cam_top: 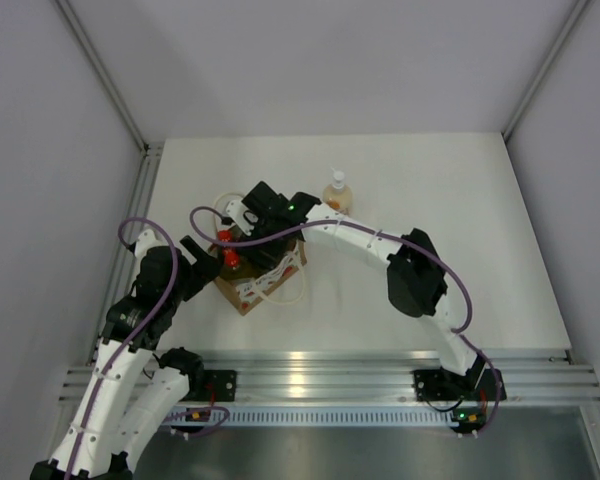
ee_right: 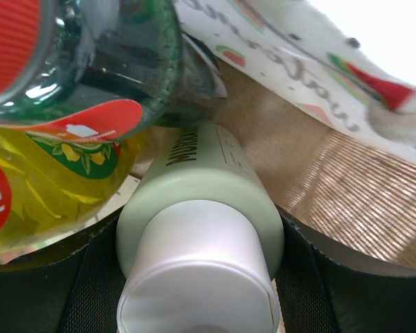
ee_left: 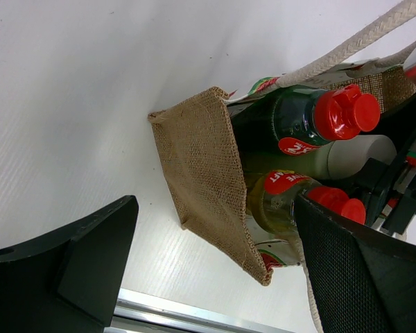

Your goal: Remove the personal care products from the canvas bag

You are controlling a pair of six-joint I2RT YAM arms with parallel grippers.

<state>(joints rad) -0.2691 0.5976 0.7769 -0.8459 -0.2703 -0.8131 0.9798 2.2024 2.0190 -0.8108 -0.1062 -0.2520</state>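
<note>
The canvas bag [cam_top: 265,280] stands near the left of the table, its burlap side [ee_left: 201,173] facing the left wrist camera. In it are a dark green bottle with a red cap [ee_left: 291,121], a yellow bottle with a red cap [ee_left: 281,201] and a pale green white-capped bottle [ee_right: 197,208]. My right gripper [cam_top: 248,222] reaches into the bag mouth and is shut on the white-capped bottle, its pads [ee_right: 90,291] against both sides. My left gripper [cam_top: 205,262] is open at the bag's left side, with the burlap edge beyond its fingertips [ee_left: 62,263]. The pale-orange pump bottle [cam_top: 338,193] stands on the table behind the bag.
A cream loop handle [ee_left: 347,45] hangs over the bottles, and another [cam_top: 280,290] droops at the bag's front. The aluminium rail [cam_top: 320,375] runs along the table's near edge. Grey walls enclose the left, back and right.
</note>
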